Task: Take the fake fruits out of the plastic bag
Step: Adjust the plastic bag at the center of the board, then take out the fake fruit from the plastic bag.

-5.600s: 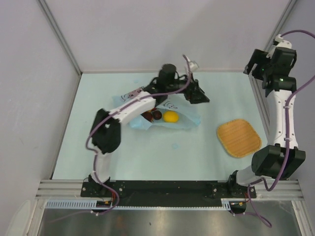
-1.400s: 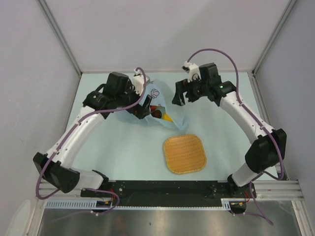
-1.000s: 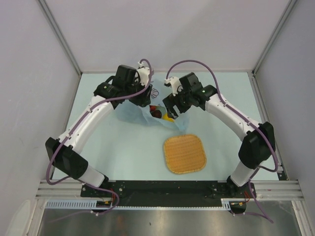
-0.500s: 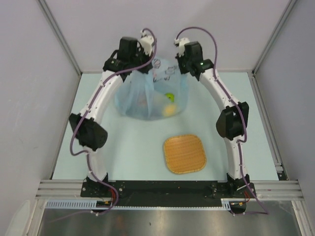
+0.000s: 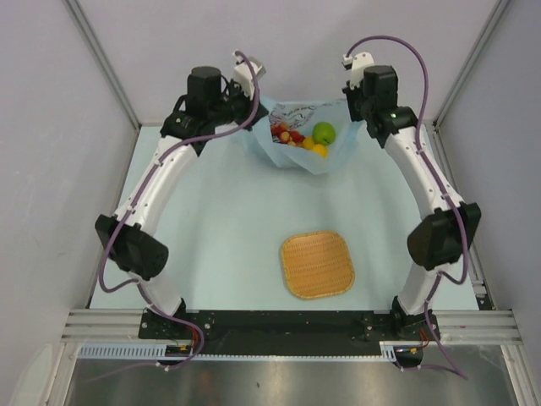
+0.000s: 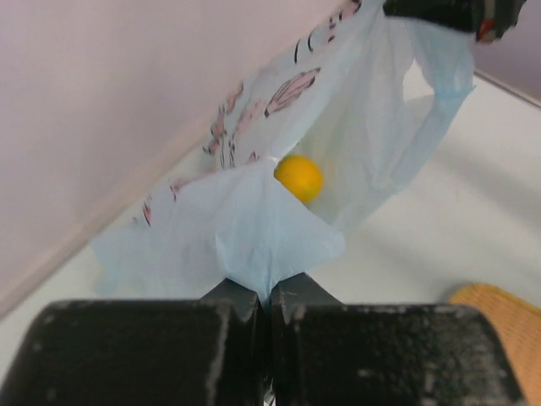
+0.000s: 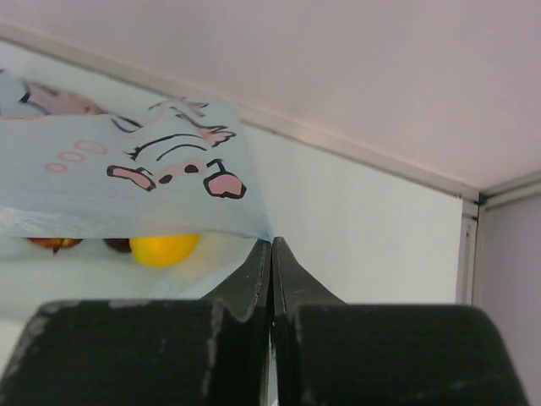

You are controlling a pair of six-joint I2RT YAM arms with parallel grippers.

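Note:
The light-blue plastic bag [image 5: 297, 154] hangs stretched between my two grippers near the back wall, its mouth open upward. Inside lie the fake fruits: a green round one [image 5: 324, 132], small red ones [image 5: 284, 132] and two yellow ones [image 5: 318, 150]. My left gripper [image 5: 254, 103] is shut on the bag's left edge [image 6: 254, 228], with a yellow fruit [image 6: 298, 178] just beyond it. My right gripper [image 5: 352, 108] is shut on the bag's right corner [image 7: 245, 222]. Under the printed film show a yellow fruit [image 7: 165, 249] and dark red ones [image 7: 55, 244].
An orange woven square tray [image 5: 317, 265] lies on the table in front of the bag, between the two arms. The back wall stands close behind the bag. Metal rails run along both sides of the table.
Both grippers have moved apart and toward the back wall. The bag, hanging as a deep pouch before, is now pulled wide and shallow, and the fruits show from above.

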